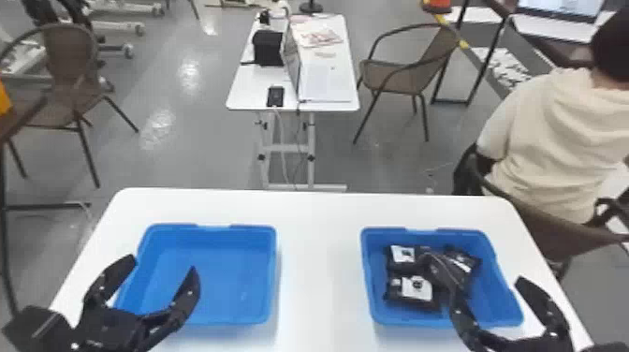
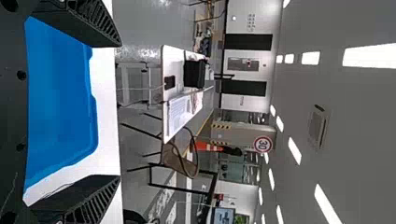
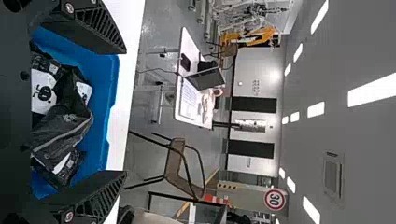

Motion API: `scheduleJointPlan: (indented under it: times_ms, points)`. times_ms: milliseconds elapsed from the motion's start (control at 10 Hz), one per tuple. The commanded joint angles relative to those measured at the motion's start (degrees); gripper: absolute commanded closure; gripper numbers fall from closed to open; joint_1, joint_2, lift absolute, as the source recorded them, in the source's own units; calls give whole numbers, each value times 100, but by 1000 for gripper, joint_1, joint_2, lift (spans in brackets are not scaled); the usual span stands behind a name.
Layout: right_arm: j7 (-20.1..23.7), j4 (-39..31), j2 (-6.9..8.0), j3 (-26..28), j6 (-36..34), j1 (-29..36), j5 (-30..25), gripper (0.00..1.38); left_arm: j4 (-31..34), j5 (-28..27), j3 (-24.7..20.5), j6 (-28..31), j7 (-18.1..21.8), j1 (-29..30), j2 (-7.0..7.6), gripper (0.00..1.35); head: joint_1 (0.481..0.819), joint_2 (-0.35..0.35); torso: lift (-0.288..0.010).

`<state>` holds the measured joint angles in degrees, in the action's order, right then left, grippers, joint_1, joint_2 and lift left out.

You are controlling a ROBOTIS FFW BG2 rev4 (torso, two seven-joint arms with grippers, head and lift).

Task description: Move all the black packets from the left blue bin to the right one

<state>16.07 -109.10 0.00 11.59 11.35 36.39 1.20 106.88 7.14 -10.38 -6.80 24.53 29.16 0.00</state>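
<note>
Left gripper (image 1: 163, 263) spread | right gripper (image 1: 486, 284) spread | black packets (image 1: 416, 290) (some overlapping) in right blue bin (image 1: 372, 276)

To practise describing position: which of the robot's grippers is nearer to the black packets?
Right: the right gripper is at the right bin, which holds the packets; the left gripper is at the left bin.

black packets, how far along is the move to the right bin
Looks finished: the left blue bin has no packets in it, and the black packets lie in a pile inside the right blue bin. Nothing is in hand: the left gripper and right gripper are both open and empty. No transfer appears to be left.
</note>
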Motion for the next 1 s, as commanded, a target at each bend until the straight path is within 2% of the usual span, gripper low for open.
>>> scheduleJointPlan:
  times_ms: [0, 900]
  points:
    - [1, -6, 5, -25, -80, -62, -14, 96, 0, 60, 36, 39, -18, -24, -15, -1, 695, -52, 0]
    - [1, 47, 5, -34, -194, -168, 82, 96, 0, 165, 124, 206, -53, -59, -15, -1, 695, -62, 0]
